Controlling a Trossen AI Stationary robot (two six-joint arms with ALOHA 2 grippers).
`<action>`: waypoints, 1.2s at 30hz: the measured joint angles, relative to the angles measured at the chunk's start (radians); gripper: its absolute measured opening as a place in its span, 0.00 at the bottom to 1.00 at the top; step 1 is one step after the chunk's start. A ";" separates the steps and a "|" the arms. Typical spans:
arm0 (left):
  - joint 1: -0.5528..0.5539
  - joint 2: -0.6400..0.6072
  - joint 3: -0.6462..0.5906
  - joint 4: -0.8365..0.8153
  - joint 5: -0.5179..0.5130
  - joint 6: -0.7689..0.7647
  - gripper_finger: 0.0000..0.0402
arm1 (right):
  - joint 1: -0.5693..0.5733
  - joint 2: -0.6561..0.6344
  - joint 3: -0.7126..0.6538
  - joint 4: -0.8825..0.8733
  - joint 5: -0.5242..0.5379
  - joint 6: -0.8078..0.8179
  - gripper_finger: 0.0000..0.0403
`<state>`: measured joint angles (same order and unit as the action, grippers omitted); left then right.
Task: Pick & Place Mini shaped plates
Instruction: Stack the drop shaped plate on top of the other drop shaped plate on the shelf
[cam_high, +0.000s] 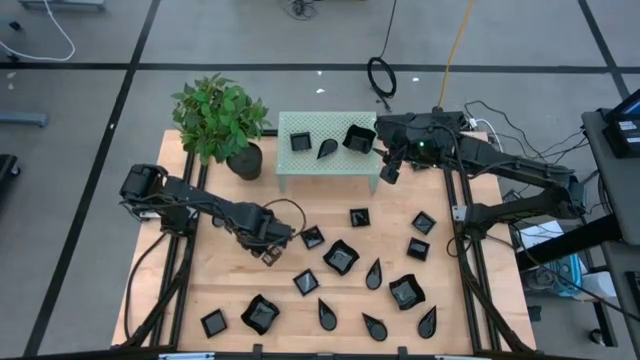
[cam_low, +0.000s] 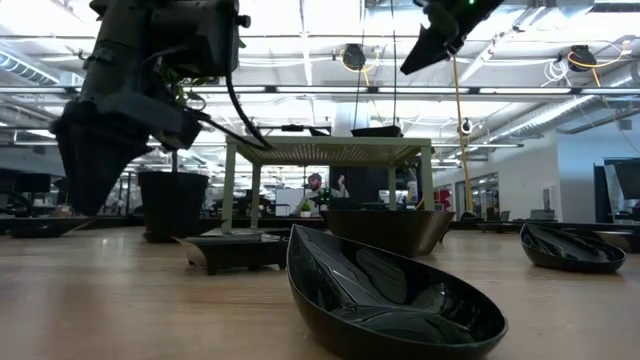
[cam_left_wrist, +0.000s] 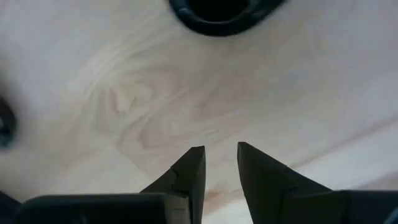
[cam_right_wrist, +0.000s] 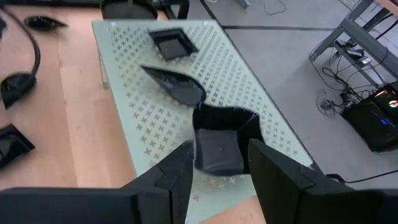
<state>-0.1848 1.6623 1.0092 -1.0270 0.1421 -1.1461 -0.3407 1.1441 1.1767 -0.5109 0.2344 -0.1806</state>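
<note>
Several mini shaped plates lie flat on the wooden table, among them a wavy-edged square (cam_high: 341, 257), a flat square (cam_high: 312, 237) and a teardrop (cam_high: 373, 273). A flat square (cam_high: 301, 141), a teardrop (cam_high: 327, 149) and a wavy-edged square (cam_high: 358, 138) rest on a pale green perforated stand (cam_high: 330, 172). My right gripper (cam_high: 390, 168) hovers open by the stand's right end; in its wrist view the fingers frame the wavy-edged square (cam_right_wrist: 217, 146) without touching it. My left gripper (cam_high: 268, 250) hangs over bare wood left of the flat square, its fingers (cam_left_wrist: 221, 163) narrowly apart and empty.
A potted plant (cam_high: 222, 120) in a dark pot (cam_high: 245, 160) stands at the stand's left end. More plates crowd the table's near half (cam_high: 326, 313), and one teardrop (cam_low: 390, 290) lies close to the near edge. Bare wood lies at the table's left (cam_high: 190, 280).
</note>
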 joint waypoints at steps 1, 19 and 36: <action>0.000 0.000 0.000 0.001 -0.001 -0.058 0.25 | 0.000 0.000 -0.009 0.011 0.000 0.000 0.35; 0.000 0.000 0.000 0.060 -0.345 -0.798 0.25 | 0.000 -0.035 -0.013 0.104 0.000 -0.026 0.35; -0.034 -0.001 -0.139 0.248 -0.344 -0.989 0.25 | 0.000 -0.040 -0.012 0.103 0.000 -0.026 0.35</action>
<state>-0.2184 1.6612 0.8697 -0.7787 -0.2023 -2.1353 -0.3405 1.1046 1.1645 -0.4076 0.2344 -0.2070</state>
